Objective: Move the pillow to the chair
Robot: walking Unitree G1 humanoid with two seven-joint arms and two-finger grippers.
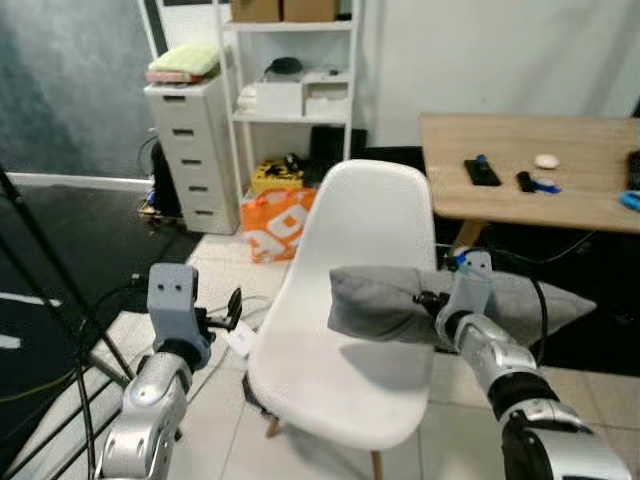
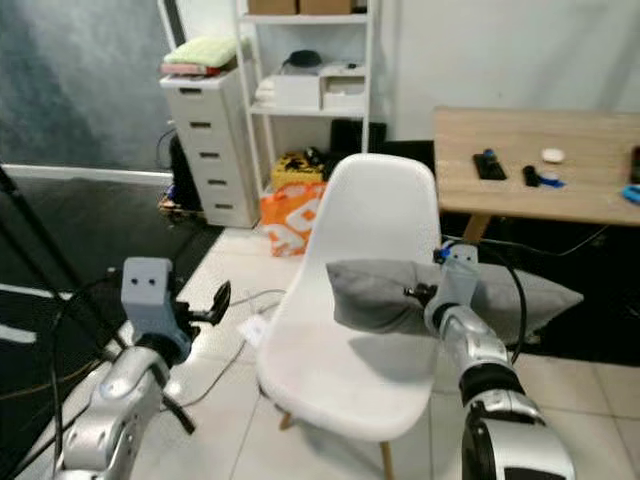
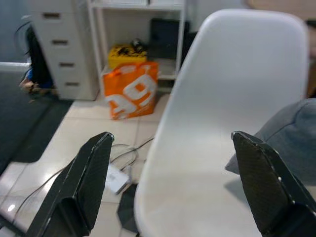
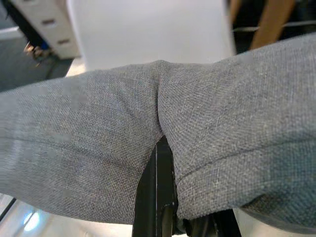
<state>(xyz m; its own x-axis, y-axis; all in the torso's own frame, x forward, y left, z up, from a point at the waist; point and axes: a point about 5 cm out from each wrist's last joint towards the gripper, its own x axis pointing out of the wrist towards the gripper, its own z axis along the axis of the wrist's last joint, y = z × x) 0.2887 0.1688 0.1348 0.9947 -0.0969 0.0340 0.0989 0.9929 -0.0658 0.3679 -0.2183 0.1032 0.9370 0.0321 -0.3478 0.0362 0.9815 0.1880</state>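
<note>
- The right gripper [image 1: 428, 300], centre-right of the head view, is clamped on the grey pillow [image 1: 390, 300], fingers pinching a fold of the fabric near its middle so the soft mass hangs evenly on both sides.
- In the right wrist view the cloth [image 4: 158, 143] bunches into a crease over one black finger [image 4: 157, 197], a sign the grip bites deep enough to carry it.
- The pillow sits in mid-frame, held above the seat of the white chair [image 1: 340, 370] and just in front of its backrest; its shadow falls on the seat below, so it looks lifted, not resting.
- Its far end trails off to the right past the chair's edge, toward the wooden desk [image 1: 520, 200] in the upper right.
- The left gripper [image 1: 228, 310], lower left of the head view, has its fingers spread wide and holds nothing; it hovers beside the chair's left edge, probably kept out of the pillow's way.
- The left wrist view looks between those two parted fingers [image 3: 84, 182] straight at the chair shell, with the pillow's corner at the right edge.
- Judgement: the carry looks nearly done; what remains is lowering the pillow onto the seat and letting go.
- Risk: with so much overhang on the right, a release here could let it slide off.
</note>
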